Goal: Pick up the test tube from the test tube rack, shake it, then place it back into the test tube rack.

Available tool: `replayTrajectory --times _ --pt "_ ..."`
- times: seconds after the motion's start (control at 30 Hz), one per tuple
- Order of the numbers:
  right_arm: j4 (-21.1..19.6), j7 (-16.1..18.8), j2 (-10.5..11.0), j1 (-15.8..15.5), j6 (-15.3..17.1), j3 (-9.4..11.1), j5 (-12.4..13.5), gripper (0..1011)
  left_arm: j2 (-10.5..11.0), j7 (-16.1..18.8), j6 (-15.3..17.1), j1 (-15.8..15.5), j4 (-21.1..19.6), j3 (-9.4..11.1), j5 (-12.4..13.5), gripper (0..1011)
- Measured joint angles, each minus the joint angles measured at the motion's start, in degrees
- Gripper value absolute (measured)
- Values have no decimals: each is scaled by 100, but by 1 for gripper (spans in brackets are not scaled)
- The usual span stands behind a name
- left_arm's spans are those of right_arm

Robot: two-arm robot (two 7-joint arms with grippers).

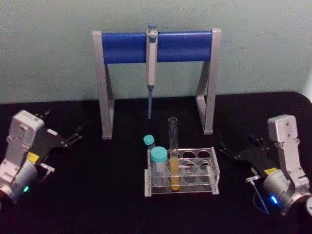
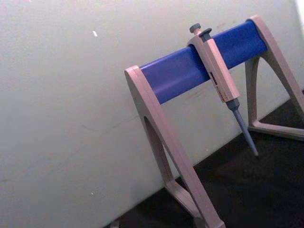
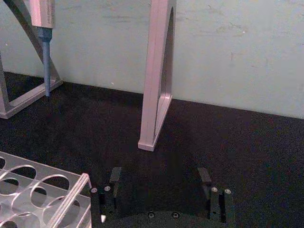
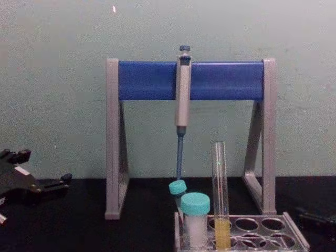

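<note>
My right gripper (image 1: 234, 152) sits with fingers spread apart on the black table (image 1: 97, 195), just right of the low clear plastic rack (image 1: 209, 171). Left gripper (image 1: 73, 136) is parked well off to the left, fingers apart too. The tall thin glass test tube (image 1: 173, 153) with yellow-orange liquid stands upright in the rack, beside two teal-capped vials (image 1: 158, 161).

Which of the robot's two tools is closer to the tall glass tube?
The right tool. It sits just beside the rack that holds the tube. The left tool rests farther off, on the tube's other side.
</note>
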Motion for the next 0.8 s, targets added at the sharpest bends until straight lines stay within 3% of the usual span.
replayTrajectory --times 0.8 --pt "-8 -9 10 0 -3 -10 4 1000 0 0 0 0 0 0 0 1001"
